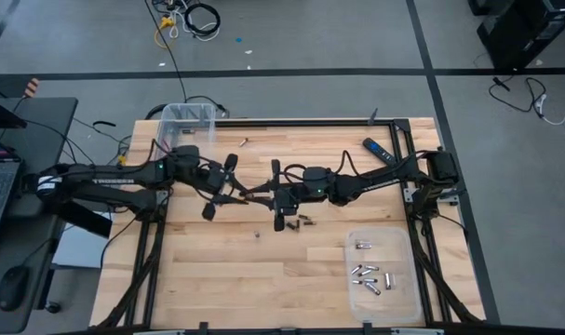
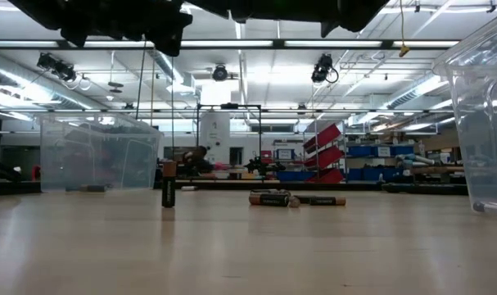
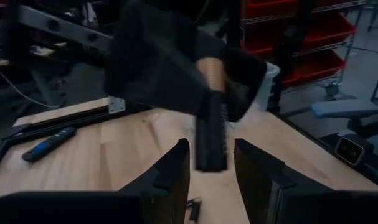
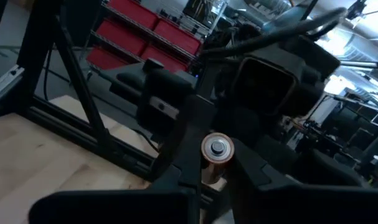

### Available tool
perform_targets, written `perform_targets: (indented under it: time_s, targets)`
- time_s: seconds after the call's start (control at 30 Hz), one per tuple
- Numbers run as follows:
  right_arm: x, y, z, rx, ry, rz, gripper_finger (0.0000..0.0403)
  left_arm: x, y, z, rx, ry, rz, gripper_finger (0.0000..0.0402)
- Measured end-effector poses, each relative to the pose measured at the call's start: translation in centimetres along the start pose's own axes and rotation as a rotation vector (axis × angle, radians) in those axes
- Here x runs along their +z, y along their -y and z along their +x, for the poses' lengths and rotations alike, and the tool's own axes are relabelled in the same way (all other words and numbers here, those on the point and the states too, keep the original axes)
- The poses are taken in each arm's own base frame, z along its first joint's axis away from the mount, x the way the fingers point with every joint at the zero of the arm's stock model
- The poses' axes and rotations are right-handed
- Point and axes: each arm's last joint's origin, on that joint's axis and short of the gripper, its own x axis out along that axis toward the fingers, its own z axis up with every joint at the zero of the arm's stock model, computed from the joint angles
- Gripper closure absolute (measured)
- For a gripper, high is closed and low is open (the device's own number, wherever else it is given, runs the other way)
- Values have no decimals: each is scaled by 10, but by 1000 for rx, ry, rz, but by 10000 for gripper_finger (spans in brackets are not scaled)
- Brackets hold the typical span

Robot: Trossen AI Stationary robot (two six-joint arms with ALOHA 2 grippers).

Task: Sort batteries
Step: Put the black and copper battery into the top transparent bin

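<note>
My desk [image 1: 217, 279] is light wood slats on a black frame. Clear bin [image 1: 189, 126] sits at the 11 o'clock corner, clear tray [image 1: 408, 279] at 4 o'clock with a cluster of silvery batteries [image 1: 370, 276] lying in it. Black-and-blue remote [image 1: 377, 150] lies at 2 o'clock near the far edge. Both my arms meet mid-desk: left hand [image 1: 224, 189] reaches in from 9 o'clock, fingers apart, a battery's black end between them in the left wrist view, pointing straight at my right hand [image 1: 275, 195]. Right hand comes in from 3 o'clock and is clamped on a copper-topped battery [image 4: 215, 155], terminal end facing the wrist camera, held above the desk between the two hands. Loose cells on the desk: a group of about four lying just beside the right hand at 5 o'clock, one [image 1: 256, 234] alone nearer centre-front, one [image 1: 243, 141] near the far edge at 12 o'clock. Low view shows one cell standing upright [image 2: 169, 188], the others lying flat.
</note>
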Motion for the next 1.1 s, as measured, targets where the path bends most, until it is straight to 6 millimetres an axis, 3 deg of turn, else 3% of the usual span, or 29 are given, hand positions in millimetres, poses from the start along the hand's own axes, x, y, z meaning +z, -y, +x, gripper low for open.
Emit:
perform_targets:
  time_s: [0.53,0.83,1.1]
  targets:
    - [0,-3,0,-39,-46,-33,359,5,0,-1,32,39,-25,281]
    - [0,-4,0,-37,-51,-31,344,5,-1,-1,45,32,-27,369]
    - [1,-8,-1,-83,-97,-18,321,3,-2,-1,91,16,-60,370]
